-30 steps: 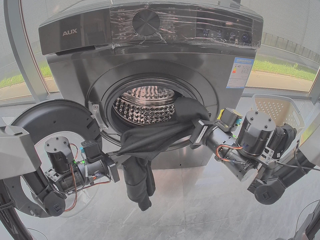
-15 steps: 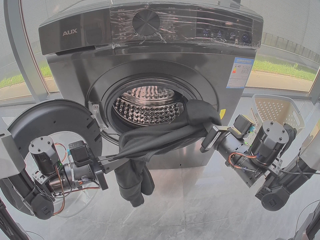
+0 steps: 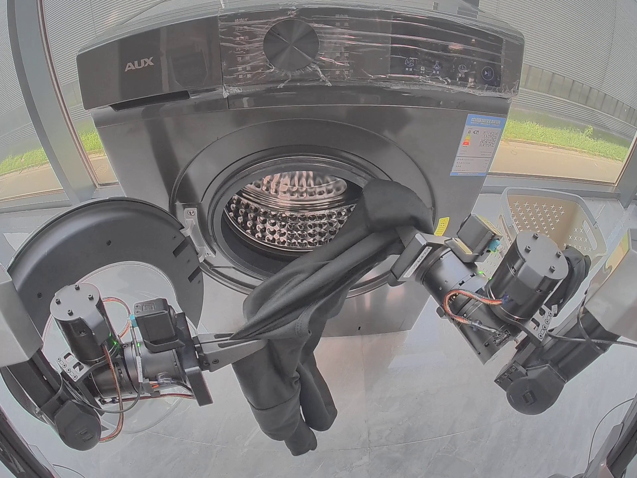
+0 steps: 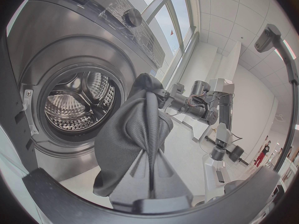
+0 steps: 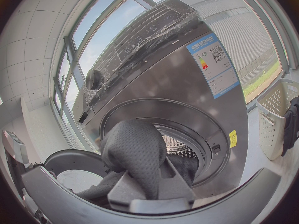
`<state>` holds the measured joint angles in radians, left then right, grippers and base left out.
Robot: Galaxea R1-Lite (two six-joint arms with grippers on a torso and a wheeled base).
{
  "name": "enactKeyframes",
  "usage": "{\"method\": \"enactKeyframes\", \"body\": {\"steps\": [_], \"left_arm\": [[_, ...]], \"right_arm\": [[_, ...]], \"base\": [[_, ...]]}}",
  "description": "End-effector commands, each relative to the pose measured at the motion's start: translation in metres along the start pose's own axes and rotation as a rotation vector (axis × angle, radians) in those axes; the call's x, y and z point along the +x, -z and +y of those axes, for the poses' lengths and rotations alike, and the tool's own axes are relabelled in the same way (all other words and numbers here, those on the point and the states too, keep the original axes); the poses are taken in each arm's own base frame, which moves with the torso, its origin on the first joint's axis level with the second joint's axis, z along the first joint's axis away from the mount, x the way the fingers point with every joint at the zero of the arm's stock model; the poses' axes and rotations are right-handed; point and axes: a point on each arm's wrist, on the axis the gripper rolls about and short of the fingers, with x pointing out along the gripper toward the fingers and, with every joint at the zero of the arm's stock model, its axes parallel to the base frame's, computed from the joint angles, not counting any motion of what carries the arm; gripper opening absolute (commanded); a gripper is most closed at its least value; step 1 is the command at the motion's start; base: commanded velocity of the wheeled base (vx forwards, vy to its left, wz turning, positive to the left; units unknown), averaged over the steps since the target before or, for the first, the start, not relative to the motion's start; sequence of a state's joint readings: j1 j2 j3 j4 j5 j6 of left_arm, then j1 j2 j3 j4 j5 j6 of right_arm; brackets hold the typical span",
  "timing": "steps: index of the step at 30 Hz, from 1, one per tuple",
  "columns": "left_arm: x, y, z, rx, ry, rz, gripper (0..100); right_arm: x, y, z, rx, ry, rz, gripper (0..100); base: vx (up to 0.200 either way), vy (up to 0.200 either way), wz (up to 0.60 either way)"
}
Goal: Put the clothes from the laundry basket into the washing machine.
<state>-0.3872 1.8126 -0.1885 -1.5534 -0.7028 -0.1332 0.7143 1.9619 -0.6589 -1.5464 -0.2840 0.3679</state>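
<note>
A dark grey garment (image 3: 312,287) is stretched between my two grippers in front of the washing machine (image 3: 298,121), whose round drum opening (image 3: 292,210) stands open. My right gripper (image 3: 398,234) is shut on one end of the garment (image 5: 137,150) at the right rim of the opening. My left gripper (image 3: 255,340) is shut on the other end (image 4: 140,134), lower and to the left, outside the machine. The rest of the cloth hangs down toward the floor. The cream laundry basket (image 3: 554,217) stands at the right with another dark cloth (image 5: 291,125) over its rim.
The machine's round door (image 3: 99,240) is swung open at the left, behind my left arm. Pale tiled floor (image 3: 411,399) lies before the machine. Windows run behind it.
My left gripper has moved away from the opening, so the garment now slants down from the right rim. The right gripper barely moved and stayed at the rim.
</note>
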Motion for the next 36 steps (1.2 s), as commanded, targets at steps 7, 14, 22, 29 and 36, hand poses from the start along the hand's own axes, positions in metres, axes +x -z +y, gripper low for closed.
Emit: {"method": "enactKeyframes", "body": {"steps": [7, 14, 22, 29, 36], "left_arm": [[0.001, -0.001, 0.001, 0.000, 0.015, -0.005, 0], [0.001, -0.001, 0.001, -0.007, 0.015, -0.005, 0], [0.002, -0.006, 0.006, 0.006, 0.000, -0.025, 0], [0.001, -0.012, 0.011, 0.019, -0.017, -0.049, 0], [0.001, -0.015, 0.011, -0.006, -0.013, -0.061, 0]], "right_arm": [[0.013, -0.004, -0.013, -0.007, 0.040, -0.038, 0], [0.013, -0.004, -0.013, -0.006, 0.040, -0.038, 0], [0.013, -0.004, -0.013, -0.008, 0.042, -0.038, 0], [0.012, -0.001, -0.015, -0.011, 0.046, -0.027, 0], [0.014, 0.000, -0.015, -0.009, 0.046, -0.028, 0]], "base": [[0.000, 0.000, 0.00], [0.000, 0.000, 0.00], [0.000, 0.000, 0.00], [0.000, 0.000, 0.00], [0.000, 0.000, 0.00]]}}
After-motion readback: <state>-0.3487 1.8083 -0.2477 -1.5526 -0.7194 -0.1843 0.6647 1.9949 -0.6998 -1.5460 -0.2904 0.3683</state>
